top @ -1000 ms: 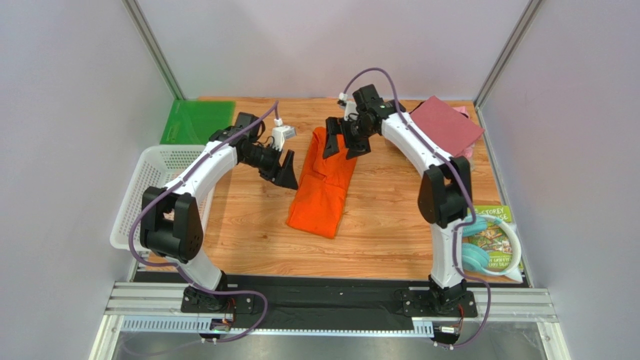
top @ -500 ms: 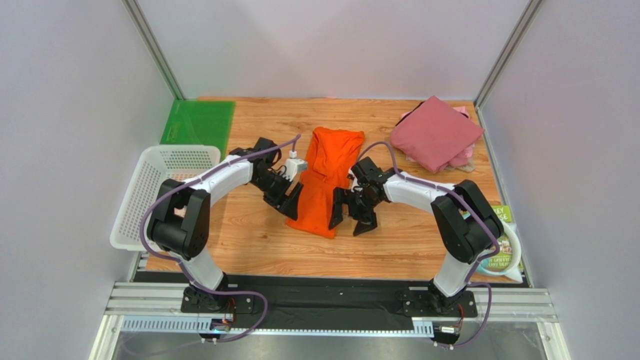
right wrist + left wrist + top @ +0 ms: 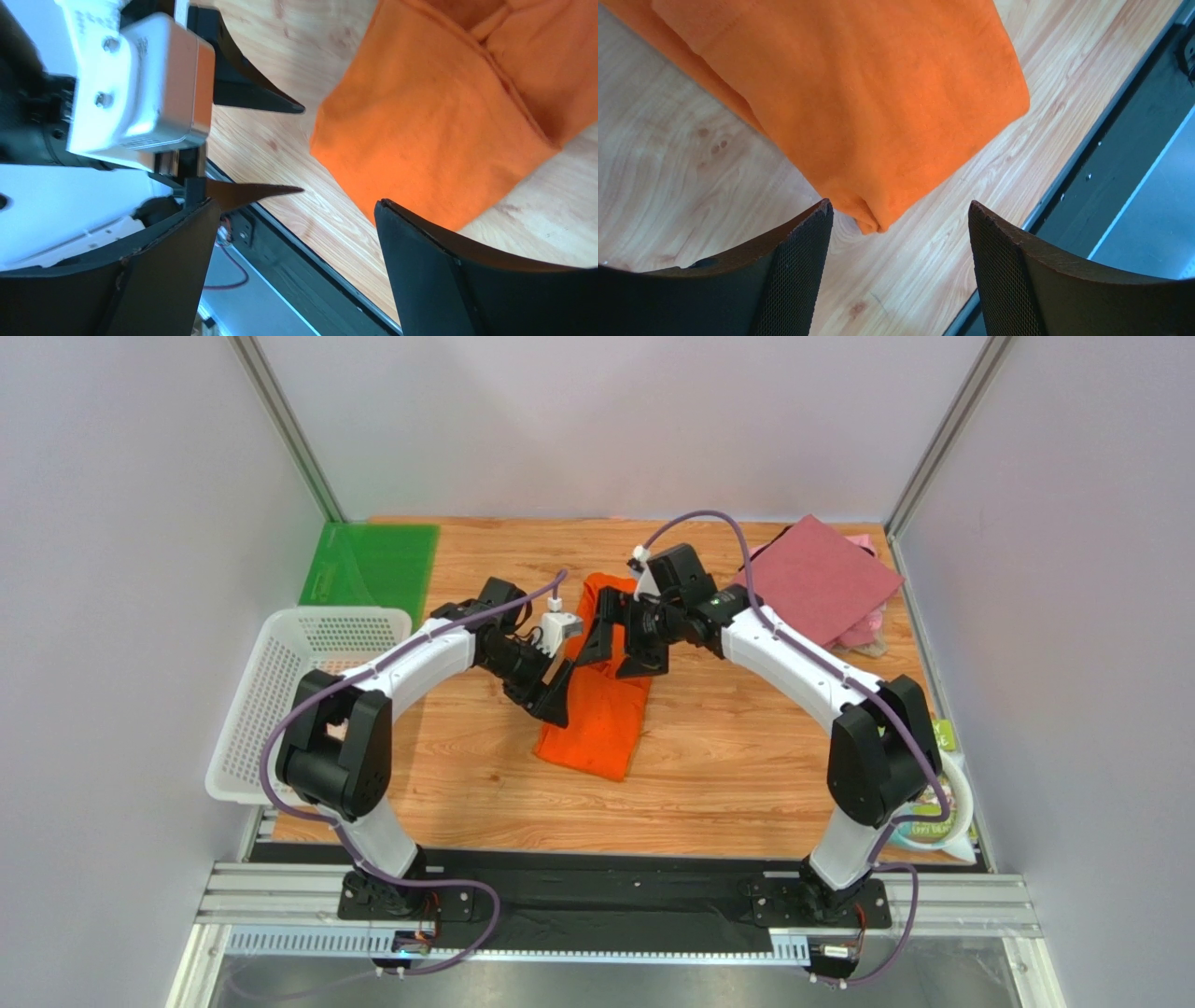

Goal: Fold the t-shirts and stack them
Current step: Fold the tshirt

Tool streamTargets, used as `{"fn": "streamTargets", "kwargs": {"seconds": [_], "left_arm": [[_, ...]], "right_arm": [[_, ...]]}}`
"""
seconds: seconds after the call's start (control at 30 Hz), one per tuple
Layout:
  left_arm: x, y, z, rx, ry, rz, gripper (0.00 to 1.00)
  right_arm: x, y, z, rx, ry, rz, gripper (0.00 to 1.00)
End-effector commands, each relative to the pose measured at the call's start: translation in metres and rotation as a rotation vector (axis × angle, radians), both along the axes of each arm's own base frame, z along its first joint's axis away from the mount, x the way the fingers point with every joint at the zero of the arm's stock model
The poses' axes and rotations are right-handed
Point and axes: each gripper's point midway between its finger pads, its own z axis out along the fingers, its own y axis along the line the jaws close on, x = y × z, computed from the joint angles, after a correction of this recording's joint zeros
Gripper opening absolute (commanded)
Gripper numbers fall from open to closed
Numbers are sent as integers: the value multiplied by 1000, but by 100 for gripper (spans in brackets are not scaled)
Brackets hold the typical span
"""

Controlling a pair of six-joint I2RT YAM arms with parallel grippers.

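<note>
The left end effector point(image 3: 550, 697) hangs released at the left edge of the orange t-shirt point(image 3: 596, 728). In its wrist view the two fingers point(image 3: 791, 269) stand wide apart and hold nothing, with the shirt's near corner just ahead of the gap. The right end effector point(image 3: 617, 637) is also spread and empty, poised over the far half of the same shirt, close to its partner.

The step in hand looks like the cross fold that would turn this strip into a square. To do it well, each end effector should probably take one corner of the same short end and pinch every layer, not just the top one. The two should then lift together so the cloth does not twist, and lay that end squarely over the other.

The shirt lies mid tabletop point(image 3: 730, 742) as a long narrow band, running from far to near and slanting a little leftward as it comes near. It is bright orange, soft and matte, with rounded doubled edges and overlapping folds at one end. A maroon t-shirt point(image 3: 828, 574), folded flat, sits at the far right on a pink t-shirt point(image 3: 866, 627), well apart from the orange one.
</note>
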Motion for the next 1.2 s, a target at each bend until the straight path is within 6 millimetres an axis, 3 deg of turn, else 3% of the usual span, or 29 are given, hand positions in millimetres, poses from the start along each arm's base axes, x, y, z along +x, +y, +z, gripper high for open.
{"fn": "streamTargets", "kwargs": {"seconds": [0.0,0.07,0.1,0.17,0.2,0.23,0.4,0.5,0.53,0.63,1.0,1.17], "left_arm": [[16,-12,-5,-56,-41,22,77],[18,-14,-8,-62,-35,20,76],[18,-14,-10,-60,-29,19,76],[18,-16,-9,-69,-27,11,76],[16,-18,-10,-67,-27,4,75],[16,-19,-10,-63,-29,-1,75],[1,-24,-24,-46,6,-27,75],[-4,-25,-34,-29,17,-37,75],[-4,-25,-37,-16,16,-37,75],[-8,-28,-46,6,29,-49,74],[-20,-54,-50,-16,95,-101,74],[-39,-68,-47,-30,126,-156,74]], "right_arm": [[38,2,-17,71,64,-65,91],[67,-1,-22,146,82,-114,89],[78,-2,-44,148,126,-133,88],[114,-9,-42,210,121,-171,87],[124,-9,-64,210,174,-181,87],[137,-15,-71,224,195,-198,86],[186,-18,-78,277,205,-232,82],[200,-25,-80,259,194,-244,81],[201,-30,-92,243,228,-259,81],[204,-31,-104,249,262,-254,81],[199,-6,-122,307,336,-165,82],[196,10,-120,324,336,-126,83]]}}
